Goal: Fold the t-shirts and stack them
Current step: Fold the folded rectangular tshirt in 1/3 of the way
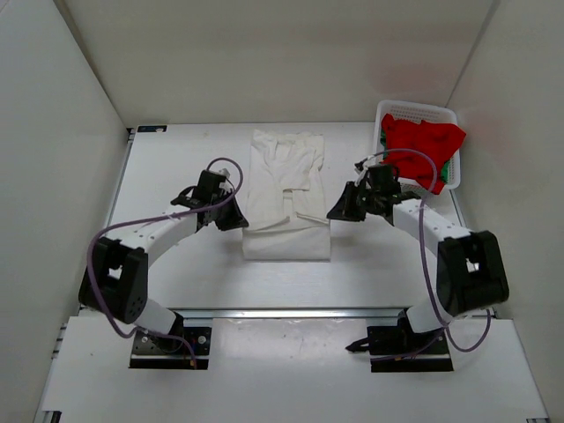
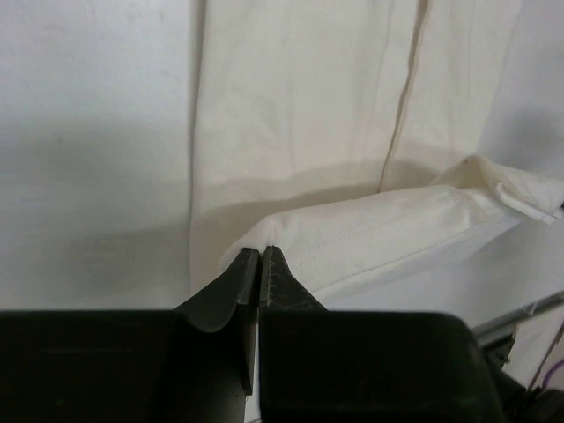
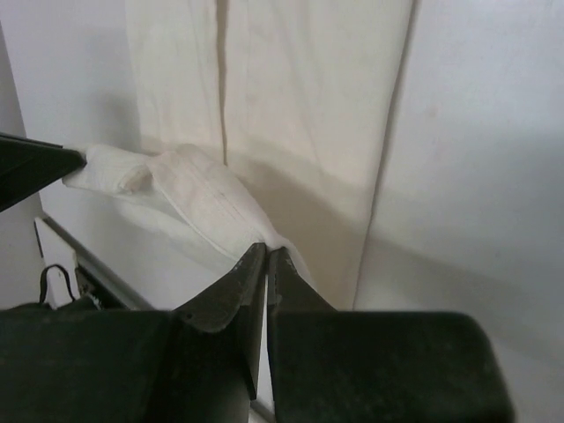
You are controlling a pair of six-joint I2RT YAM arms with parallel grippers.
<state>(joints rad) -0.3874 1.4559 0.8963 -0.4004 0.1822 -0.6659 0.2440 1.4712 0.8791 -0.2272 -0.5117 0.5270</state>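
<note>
Folding the off-white t-shirt (image 1: 286, 176): keep left end effector (image 2: 260, 254) and right end effector (image 3: 267, 254), both pinching its near hem, level.

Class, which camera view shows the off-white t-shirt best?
Top external: the whole off-white t-shirt is visible, with its outline and folds. Each wrist view shows only a close patch of its cloth and a lifted edge.

White basket on a white surface, inside plain white walls.
The perforated plastic basket (image 1: 419, 110) stands in the upper right of the frame, on the far right corner of the surface (image 1: 176, 167), near the right wall (image 1: 511, 106). A metal rail (image 1: 291, 314) runs along the near edge of the surface, low in the frame.
</note>
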